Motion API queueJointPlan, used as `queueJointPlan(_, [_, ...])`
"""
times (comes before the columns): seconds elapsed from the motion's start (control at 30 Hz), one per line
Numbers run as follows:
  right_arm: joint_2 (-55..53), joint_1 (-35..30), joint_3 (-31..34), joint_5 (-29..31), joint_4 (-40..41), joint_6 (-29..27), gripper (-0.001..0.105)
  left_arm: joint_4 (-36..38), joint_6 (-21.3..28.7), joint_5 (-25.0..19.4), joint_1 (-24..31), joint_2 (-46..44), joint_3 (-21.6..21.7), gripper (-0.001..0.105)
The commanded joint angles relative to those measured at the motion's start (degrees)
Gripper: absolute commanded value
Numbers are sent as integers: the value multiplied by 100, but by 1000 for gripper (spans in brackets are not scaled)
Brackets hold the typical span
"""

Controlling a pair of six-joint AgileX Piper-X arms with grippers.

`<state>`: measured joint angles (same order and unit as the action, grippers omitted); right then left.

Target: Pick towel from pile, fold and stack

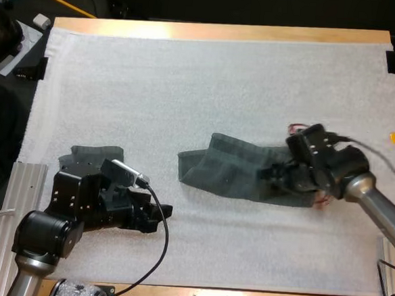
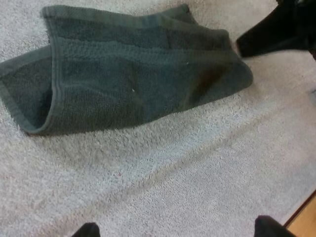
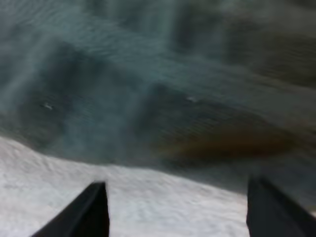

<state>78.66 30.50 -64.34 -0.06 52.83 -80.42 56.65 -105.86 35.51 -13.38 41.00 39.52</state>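
Observation:
A dark grey-green towel (image 1: 236, 172) lies loosely folded over itself in the middle of the mat. My right gripper (image 1: 277, 174) is low at its right end. In the right wrist view that gripper (image 3: 177, 183) is open, its fingers (image 3: 94, 210) apart over the mat at the towel's (image 3: 163, 98) edge. My left gripper (image 1: 162, 217) hovers over bare mat to the towel's lower left. It is open (image 2: 177, 229), with nothing between its fingertips (image 2: 86, 230). From there the towel (image 2: 128, 74) lies ahead, the right gripper (image 2: 276, 29) at its far end.
Another dark towel (image 1: 92, 155) lies at the mat's left side, partly hidden under my left arm. The white mat (image 1: 209, 81) is bare towards the far side. A metal rail (image 1: 11, 196) runs along the left table edge.

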Motion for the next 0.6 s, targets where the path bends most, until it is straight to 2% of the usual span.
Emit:
queueJointPlan(0.0, [31,126,5,-260,43,173,56,28,-26,43,-14,-12,33,60])
queueJointPlan(0.07, [-274,32,-40,368,406,-56,56,16,-13,32,-4,12,31,61])
queueJointPlan(0.3, [-699,-71,221,439,397,17,56,-79,-25,35,-16,-2,21,61])
queueJointPlan(0.47, [-651,-669,558,32,98,-48,56,-122,-52,76,-8,25,36,60])
queueJointPlan(0.57, [-581,-1252,825,-678,-221,-173,56,-142,-85,155,3,21,37,61])
